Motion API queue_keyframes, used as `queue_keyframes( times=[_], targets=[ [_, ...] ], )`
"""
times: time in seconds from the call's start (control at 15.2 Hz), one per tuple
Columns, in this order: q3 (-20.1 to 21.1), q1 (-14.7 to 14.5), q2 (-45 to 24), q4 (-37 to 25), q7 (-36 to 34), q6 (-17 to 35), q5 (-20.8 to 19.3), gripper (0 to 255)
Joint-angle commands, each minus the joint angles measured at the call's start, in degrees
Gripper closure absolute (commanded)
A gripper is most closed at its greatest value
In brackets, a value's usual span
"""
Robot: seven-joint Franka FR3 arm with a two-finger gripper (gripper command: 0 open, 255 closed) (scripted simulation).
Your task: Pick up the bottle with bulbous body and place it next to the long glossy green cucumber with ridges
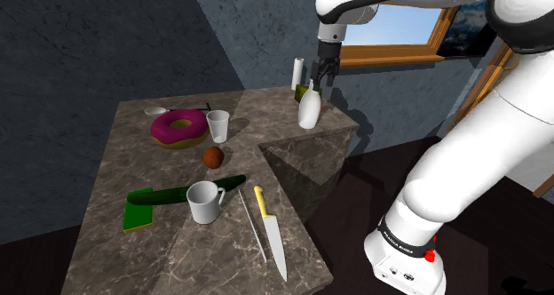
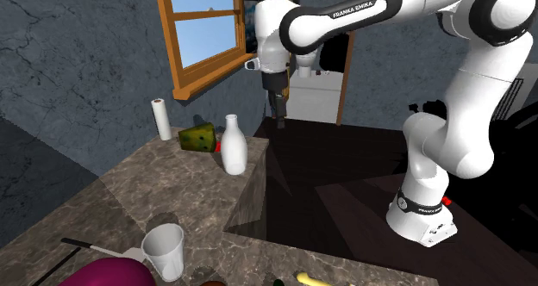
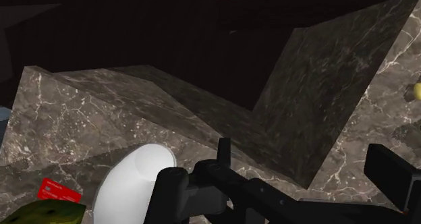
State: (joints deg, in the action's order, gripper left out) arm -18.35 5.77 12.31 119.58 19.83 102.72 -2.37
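Up front on the marble table [image 1: 204, 258] lies a kitchen knife [image 1: 272, 238] with a yellow handle, its blade toward the near edge. Just beside it stands a white mug [image 1: 205, 202], and right behind the mug lies the long green cucumber [image 1: 178, 192], with a flat green block [image 1: 138, 216] by its end at the shoulder view's left. Further back there's a small brown round fruit [image 1: 212, 157], then a pink-iced donut [image 1: 179, 129] with a clear cup [image 1: 217, 125] just beside it.

Now the far corner: the white bottle [image 1: 309, 108] with its bulbous body stands upright near the table's edge, well apart from the cucumber. A mottled green lump [image 2: 198, 138] sits just behind it, and a white paper roll [image 1: 297, 73] stands upright beyond that.

And there's the hand [image 1: 326, 74], hanging near the bottle's neck, off to its side. The black fingers [image 3: 169, 189] are spread, released, nothing between them. In the wrist view the bottle sits beside one finger, untouched, with a small red card [image 3: 57, 190] on the table next to it.
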Motion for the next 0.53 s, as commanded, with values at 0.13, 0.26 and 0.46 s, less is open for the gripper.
queue_keyframes(
  times=[0.13,0.26,0.46],
  targets=[
    [-2.53,1.01,-8.49,-7.18,4.04,1.79,2.0,0],
    [-3.53,1.75,-12.67,-11.04,6.0,2.24,3.37,0],
    [-4.67,3.26,-19.15,-17.46,8.88,2.37,5.79,0]
  ],
)
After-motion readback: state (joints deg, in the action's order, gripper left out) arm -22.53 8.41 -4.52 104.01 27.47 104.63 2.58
